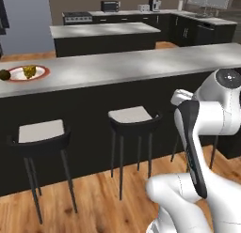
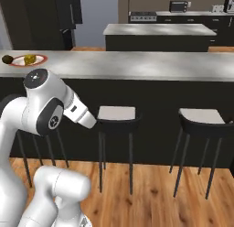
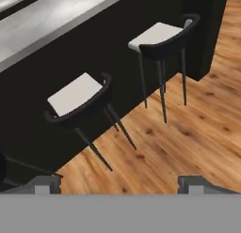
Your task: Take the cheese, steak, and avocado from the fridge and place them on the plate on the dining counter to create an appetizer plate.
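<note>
Dining counter (image 1: 141,63), the long marbled surface, stretched above black stools (image 1: 134,119). At its far left end sat the plate (image 1: 41,73), carrying the yellow cheese (image 1: 29,70); a dark rounded lump (image 1: 4,74), probably the avocado, touched its rim, off the plate. That lump looked smooth and roll-prone, best taken across its middle. Claw (image 3: 120,185) stood wide open, empty, pointing at the wooden floor (image 3: 188,133).

Cheese (image 1: 29,71) on the plate (image 1: 41,75), avocado (image 1: 4,75) touching its rim, dining counter (image 1: 127,65).
</note>
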Motion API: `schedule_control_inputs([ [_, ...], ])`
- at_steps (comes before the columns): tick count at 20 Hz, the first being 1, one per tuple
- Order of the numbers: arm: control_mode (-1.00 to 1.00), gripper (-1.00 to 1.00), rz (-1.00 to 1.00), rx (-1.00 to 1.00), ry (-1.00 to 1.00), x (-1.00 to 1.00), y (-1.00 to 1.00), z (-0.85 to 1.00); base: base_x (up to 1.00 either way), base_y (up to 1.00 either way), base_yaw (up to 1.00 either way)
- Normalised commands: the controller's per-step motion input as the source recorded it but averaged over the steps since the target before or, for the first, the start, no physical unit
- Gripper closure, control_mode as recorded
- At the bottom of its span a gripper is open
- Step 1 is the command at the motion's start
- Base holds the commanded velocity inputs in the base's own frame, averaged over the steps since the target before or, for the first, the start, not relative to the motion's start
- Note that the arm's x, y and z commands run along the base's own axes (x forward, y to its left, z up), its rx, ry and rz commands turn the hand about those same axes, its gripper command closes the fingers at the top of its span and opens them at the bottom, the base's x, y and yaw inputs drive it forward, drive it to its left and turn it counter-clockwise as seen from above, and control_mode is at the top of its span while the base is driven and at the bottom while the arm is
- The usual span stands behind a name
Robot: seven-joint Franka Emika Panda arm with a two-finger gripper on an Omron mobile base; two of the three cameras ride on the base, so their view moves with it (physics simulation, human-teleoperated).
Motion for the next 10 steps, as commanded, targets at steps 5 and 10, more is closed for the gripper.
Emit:
schedule_control_inputs([
  [5, 1.00, -1.00, 0.00, 0.00, 0.00, 0.00, 0.00, 0.00, 0.00, -1.00, -0.12],
  [10, 1.00, -1.00, 0.00, 0.00, 0.00, 0.00, 0.00, 0.00, 0.00, -1.00, -0.10],
])
